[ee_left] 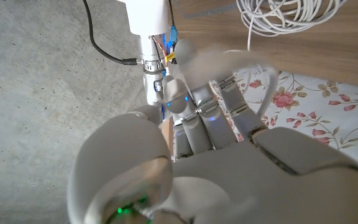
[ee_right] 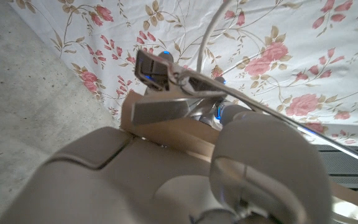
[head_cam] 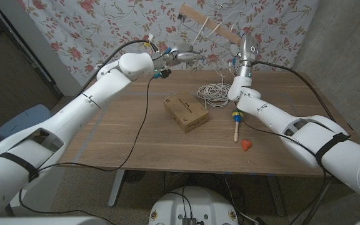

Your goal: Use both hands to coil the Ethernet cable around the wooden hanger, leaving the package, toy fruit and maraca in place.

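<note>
My right hand (head_cam: 247,47) is raised above the table's far edge and grips one end of the wooden hanger (head_cam: 209,24), which slants up to the left. In the right wrist view the hanger's wood (ee_right: 166,134) lies under my fingers (ee_right: 160,78), with the white cable (ee_right: 209,34) running past them. My left hand (head_cam: 181,57) is held up beside it, and a strand of the Ethernet cable (ee_left: 268,84) loops over its curled fingers (ee_left: 219,106). Most of the cable lies in a loose coil (head_cam: 212,94) on the table below both hands.
A cardboard package (head_cam: 185,112) lies mid-table. The maraca (head_cam: 236,121) and a red toy fruit (head_cam: 247,145) lie to its right, near my right forearm. A floral cloth (head_cam: 105,25) hangs behind the table (head_cam: 117,137).
</note>
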You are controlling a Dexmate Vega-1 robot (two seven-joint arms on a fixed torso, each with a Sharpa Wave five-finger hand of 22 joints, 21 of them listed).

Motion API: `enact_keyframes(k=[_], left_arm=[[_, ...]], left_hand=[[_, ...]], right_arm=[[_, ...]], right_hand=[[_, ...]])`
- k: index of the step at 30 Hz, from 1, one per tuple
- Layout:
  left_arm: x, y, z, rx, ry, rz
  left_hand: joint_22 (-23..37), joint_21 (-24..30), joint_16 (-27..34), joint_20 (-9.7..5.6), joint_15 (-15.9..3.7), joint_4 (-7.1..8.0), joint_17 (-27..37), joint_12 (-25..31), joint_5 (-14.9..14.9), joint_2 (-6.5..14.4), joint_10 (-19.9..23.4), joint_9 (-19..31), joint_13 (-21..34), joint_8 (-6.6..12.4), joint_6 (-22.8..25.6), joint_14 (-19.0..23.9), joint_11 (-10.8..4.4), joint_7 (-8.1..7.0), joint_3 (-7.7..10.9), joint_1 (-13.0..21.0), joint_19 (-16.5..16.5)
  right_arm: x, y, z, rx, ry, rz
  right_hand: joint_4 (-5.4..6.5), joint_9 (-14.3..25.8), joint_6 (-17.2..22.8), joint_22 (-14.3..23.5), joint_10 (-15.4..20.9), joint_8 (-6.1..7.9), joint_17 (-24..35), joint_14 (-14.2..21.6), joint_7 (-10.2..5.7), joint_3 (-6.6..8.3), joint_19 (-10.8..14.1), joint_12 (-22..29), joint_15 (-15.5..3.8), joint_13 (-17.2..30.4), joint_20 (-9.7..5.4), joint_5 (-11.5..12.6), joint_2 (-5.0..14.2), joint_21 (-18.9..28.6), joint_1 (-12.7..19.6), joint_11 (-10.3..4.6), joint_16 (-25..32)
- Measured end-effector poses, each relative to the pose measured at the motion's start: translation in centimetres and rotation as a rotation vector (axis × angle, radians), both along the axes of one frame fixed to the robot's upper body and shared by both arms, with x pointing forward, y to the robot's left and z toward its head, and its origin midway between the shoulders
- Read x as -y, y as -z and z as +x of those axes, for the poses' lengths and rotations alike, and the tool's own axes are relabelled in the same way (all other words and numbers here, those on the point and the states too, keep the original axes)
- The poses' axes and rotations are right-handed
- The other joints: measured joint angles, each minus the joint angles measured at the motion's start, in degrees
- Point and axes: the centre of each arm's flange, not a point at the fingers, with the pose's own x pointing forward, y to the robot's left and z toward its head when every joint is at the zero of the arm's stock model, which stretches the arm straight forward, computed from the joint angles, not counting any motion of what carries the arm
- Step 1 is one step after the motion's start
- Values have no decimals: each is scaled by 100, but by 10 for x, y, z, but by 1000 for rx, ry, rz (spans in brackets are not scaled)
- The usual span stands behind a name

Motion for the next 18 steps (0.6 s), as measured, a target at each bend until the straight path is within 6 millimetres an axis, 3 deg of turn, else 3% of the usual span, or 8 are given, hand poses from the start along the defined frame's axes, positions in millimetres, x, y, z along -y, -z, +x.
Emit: enact_keyframes(k=[13,18], left_arm=[[-16,20,17,-89,12,-117],[-22,24,21,-103,2,-160]], left_hand=[[-27,84,0,0,1,-16,67,0,-35,16,0,-120,13,-37,0,0,0,0,61,-47,0],[-20,228,-78,3,108,-30,-68,87,-141,-28,-170,-419,121,-235,24,60,-20,-22,64,-119,-3]], right_arm=[[20,-5,-14,57,-134,113],[23,-4,-16,70,-150,118]], right_hand=[[10,0,-1,0,-2,-4,27,-1,-1,23,0,0,0,0,0,-13,0,0,0,2,-22],[11,0,-1,0,-2,2,27,-1,-1,23,0,0,1,0,0,-26,0,-1,0,2,-23]])
